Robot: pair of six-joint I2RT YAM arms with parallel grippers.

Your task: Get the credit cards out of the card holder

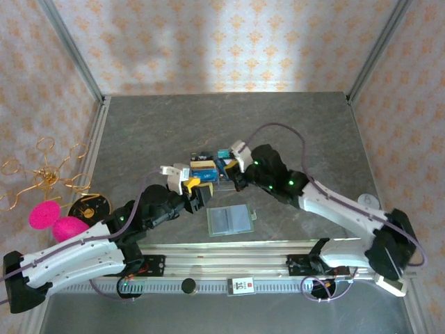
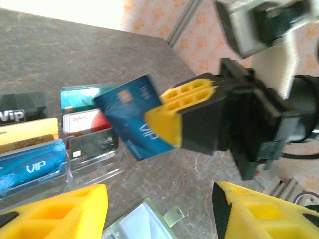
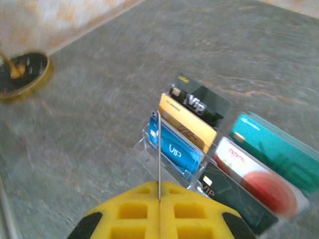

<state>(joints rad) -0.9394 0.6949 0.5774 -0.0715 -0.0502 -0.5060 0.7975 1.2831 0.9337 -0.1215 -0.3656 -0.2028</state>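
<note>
From above, the card holder (image 1: 229, 220) lies unfolded and flat on the table (image 1: 139, 132) just below centre frame. The left gripper (image 1: 192, 186) is at its upper left and the right gripper (image 1: 240, 178) above it, both beside the clear tray (image 1: 207, 167) of cards. In the left wrist view, the left gripper's fingers (image 2: 65, 211) stand well apart along the bottom edge with nothing between them. At mid frame the right gripper pinches a blue card (image 2: 130, 119) by one corner, tilted, next to the tray. In the right wrist view that card shows edge-on, a thin line rising from the closed yellow pads (image 3: 129, 209) toward the tray's front slots. The step looks like setting this card into the tray. To do it well, level the card, line its edge with a free slot, lower until seated, then let go.
</note>
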